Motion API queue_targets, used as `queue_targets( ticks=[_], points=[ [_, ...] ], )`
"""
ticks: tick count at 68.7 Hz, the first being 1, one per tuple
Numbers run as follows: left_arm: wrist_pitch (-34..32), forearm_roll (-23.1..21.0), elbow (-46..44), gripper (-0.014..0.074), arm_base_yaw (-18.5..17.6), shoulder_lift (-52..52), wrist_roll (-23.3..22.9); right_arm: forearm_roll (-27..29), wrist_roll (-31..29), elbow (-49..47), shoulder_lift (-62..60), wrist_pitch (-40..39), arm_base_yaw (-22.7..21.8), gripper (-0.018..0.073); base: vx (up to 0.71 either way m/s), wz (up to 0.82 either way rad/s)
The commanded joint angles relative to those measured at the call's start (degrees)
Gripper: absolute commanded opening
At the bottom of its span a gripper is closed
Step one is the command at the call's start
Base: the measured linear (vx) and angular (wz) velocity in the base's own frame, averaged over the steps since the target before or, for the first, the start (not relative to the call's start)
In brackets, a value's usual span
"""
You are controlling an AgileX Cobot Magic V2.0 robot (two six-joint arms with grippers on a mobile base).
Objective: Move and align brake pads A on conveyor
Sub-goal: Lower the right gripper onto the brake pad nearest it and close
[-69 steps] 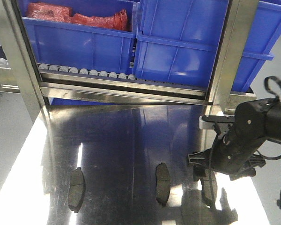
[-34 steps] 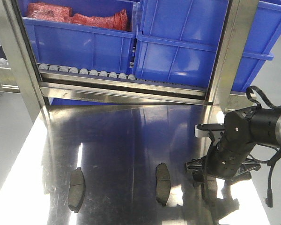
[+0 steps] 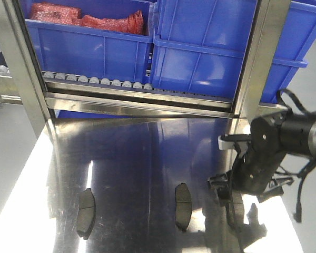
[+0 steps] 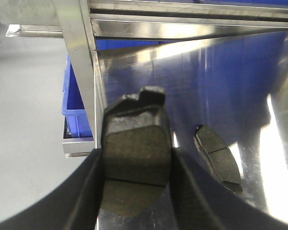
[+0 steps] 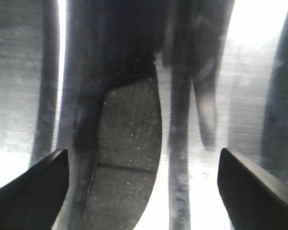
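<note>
A: Steel tabletop [image 3: 147,153] logged — three brake pads A [image 3: 183,206] laid flat on it, conveyor seen behind; right gripper [image 5: 141,191] spread wide over one.
B: Left gripper [image 4: 137,191] closed on fourth pad [image 4: 134,139] — may be dropped if knocked against post [image 4: 81,72]

Out on the right side, the right arm [image 3: 276,142] is reaching in, its black wrist bent over and the right gripper [image 3: 225,192] hanging low, close above the surface. From its own camera the fingers [image 5: 31,189] sit at the two bottom corners, well apart: jaws spread wide, gripping nothing. Over to the left gripper [image 4: 134,165]: both dark fingers [image 4: 84,196] are pressed against the long sides of a brake pad [image 4: 133,127], which is held lengthwise with its friction face up toward the camera and its end pointing far.
</note>
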Motion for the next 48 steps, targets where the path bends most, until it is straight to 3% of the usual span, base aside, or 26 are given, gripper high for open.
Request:
queue_targets(
  ticks=[1, 48],
  points=[
    [-5.4, -0.2, -1.7, -0.0006, 0.0, 0.4, 0.0, -1.4, -0.1, -4.0, -2.2, 2.6, 0.2, 0.0593, 0.00, 0.00],
    [-5.4, -0.2, -1.7, -0.0006, 0.0, 0.4, 0.0, -1.0, -0.1, -4.8, 1.5, 2.9, 0.2, 0.0593, 0.00, 0.00]
  ],
)
